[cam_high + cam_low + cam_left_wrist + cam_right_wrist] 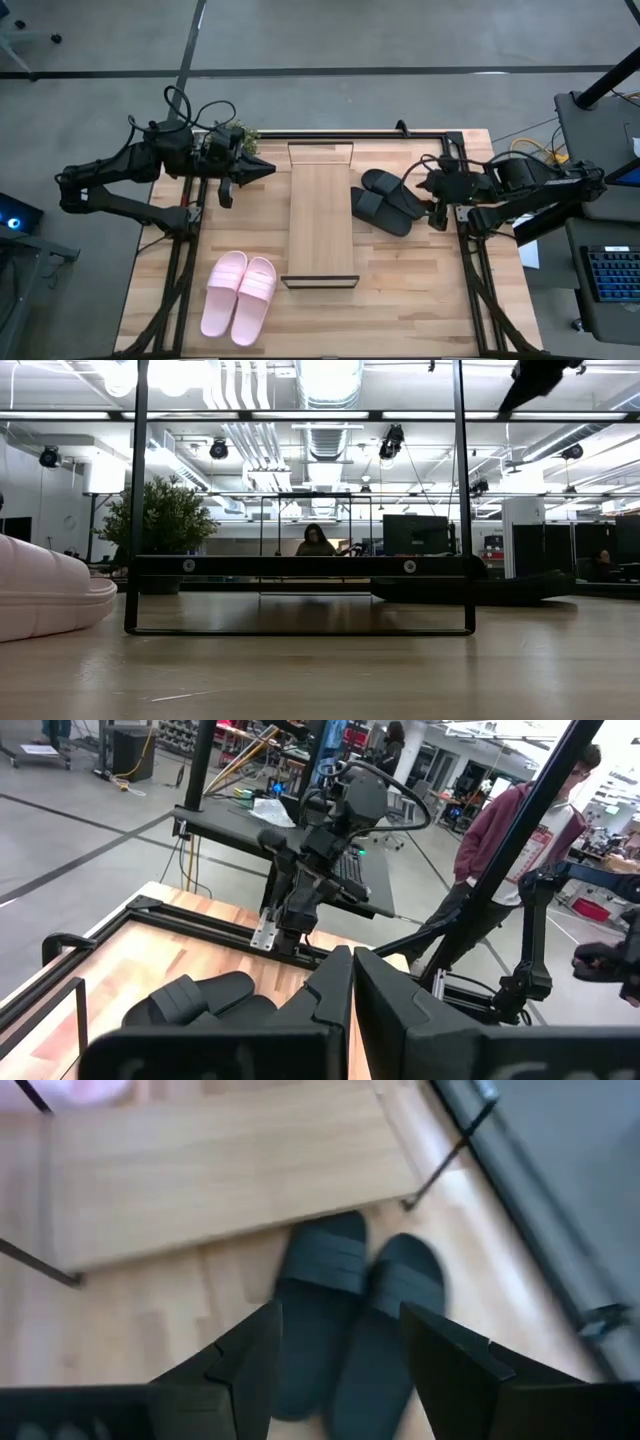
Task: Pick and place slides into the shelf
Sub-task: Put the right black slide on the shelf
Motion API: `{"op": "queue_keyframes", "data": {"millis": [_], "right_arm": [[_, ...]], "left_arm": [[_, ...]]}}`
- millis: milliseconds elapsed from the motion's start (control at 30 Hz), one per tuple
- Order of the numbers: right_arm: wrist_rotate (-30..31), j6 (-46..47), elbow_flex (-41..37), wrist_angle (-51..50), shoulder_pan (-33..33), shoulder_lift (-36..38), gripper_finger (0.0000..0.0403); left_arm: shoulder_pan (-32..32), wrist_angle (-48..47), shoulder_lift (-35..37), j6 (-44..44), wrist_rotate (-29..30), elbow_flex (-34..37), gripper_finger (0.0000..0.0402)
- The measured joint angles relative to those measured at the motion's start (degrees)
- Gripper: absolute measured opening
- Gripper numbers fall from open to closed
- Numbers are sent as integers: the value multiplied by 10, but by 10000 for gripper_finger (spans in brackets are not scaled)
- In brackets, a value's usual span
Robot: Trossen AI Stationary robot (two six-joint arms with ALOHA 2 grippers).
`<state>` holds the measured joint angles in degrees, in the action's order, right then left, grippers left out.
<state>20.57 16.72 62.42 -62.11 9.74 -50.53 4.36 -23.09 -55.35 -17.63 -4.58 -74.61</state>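
Two black slides (386, 200) lay side by side right of shelf; two pink slides (238, 296) lay side by side left of its near end; four slides in all. One wooden shelf (321, 222) on one table (420, 290). Two robot arms, one left gripper (262, 168), one right gripper (425, 185). One potted plant (240, 135) at far left corner

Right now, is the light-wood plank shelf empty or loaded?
Empty: the light-wood plank shelf is bare; the matte black slides and pale pink slides lie on the table.
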Motion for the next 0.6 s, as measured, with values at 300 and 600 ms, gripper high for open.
{"op": "queue_keyframes", "data": {"millis": [300,600], "right_arm": [[-48,174,-98,137,0,48,194],[-47,370,-188,229,-9,78,194]], "left_arm": [[0,0,-1,0,0,0,0],[0,1,0,0,-5,0,0]]}}
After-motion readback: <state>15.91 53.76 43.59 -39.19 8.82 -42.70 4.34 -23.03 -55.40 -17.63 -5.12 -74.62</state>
